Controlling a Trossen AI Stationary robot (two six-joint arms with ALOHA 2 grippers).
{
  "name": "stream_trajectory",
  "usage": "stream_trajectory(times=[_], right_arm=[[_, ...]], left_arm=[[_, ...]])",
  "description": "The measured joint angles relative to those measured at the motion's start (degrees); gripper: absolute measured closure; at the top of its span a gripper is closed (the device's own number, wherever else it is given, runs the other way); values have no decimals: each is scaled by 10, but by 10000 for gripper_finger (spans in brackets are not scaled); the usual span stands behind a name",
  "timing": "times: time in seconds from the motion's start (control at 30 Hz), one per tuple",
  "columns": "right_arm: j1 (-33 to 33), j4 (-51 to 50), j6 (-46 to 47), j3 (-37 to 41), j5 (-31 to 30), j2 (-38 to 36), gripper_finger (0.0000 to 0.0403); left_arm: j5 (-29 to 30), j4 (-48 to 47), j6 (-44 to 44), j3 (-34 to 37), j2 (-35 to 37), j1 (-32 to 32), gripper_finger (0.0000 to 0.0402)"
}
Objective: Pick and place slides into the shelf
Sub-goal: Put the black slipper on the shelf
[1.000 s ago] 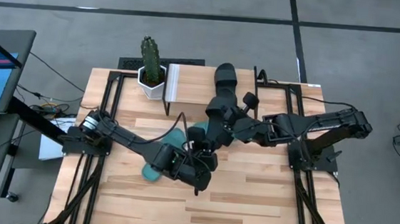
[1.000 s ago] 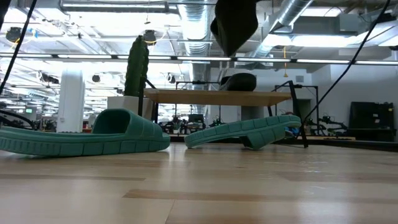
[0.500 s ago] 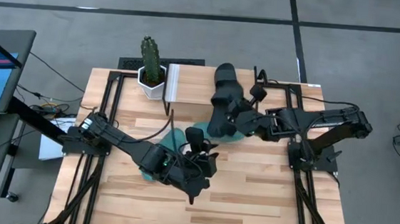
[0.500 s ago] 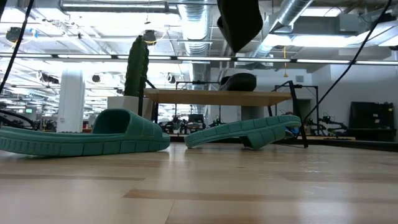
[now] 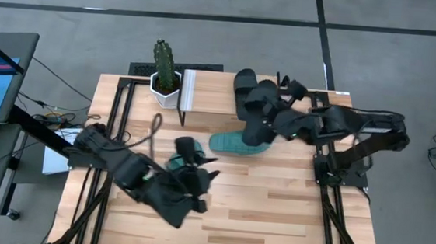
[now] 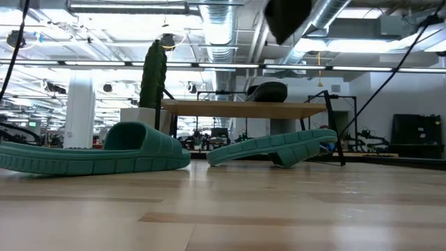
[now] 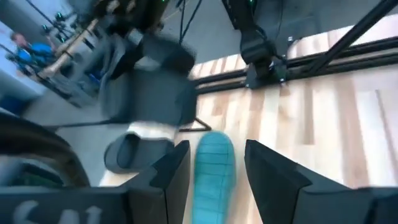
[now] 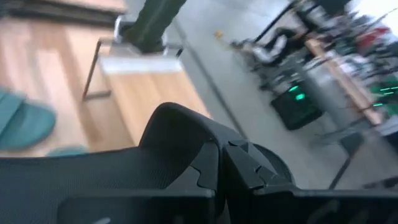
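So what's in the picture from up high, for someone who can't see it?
The right gripper holds a black slide above the shelf, where another black slide already sits. A teal slide lies on the table, and the left gripper hovers open over a second teal one.

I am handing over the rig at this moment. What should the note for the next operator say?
Left gripper: jaws open, empty, high over the table's front left.
Right gripper: shut on the held black slide, in the air beside the shelf.
Done: the other black slide lies on the shelf top.
Left: place the held one, then the near teal slide and the far teal slide, both on the table.
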State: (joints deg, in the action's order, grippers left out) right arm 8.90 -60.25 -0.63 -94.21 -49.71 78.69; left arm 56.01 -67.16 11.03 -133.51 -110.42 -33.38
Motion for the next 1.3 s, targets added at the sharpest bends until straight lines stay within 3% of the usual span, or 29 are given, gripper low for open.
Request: stream_trajectory(times=[0.2, 0.5, 0.63, 0.77, 1.07, 1.3], right_arm=[[-65, -34, -61, -2, 179, -79, 402], [-217, 26, -150, -2, 411, -154, 402], [-280, 53, -173, -2, 410, -145, 402], [-333, 43, -185, -2, 341, -106, 402], [-392, 33, -277, -1, 345, 7, 403], [-415, 30, -349, -1, 346, 62, 403]], left_arm=[[15, 5, 93, 2, 53, -50, 258], [155, 43, 110, 2, 78, -143, 258], [246, 35, 146, 3, 77, -180, 258], [315, 18, 166, 3, 76, -212, 258], [332, -47, 233, 3, 76, -236, 258], [334, -46, 231, 3, 76, -236, 258]])
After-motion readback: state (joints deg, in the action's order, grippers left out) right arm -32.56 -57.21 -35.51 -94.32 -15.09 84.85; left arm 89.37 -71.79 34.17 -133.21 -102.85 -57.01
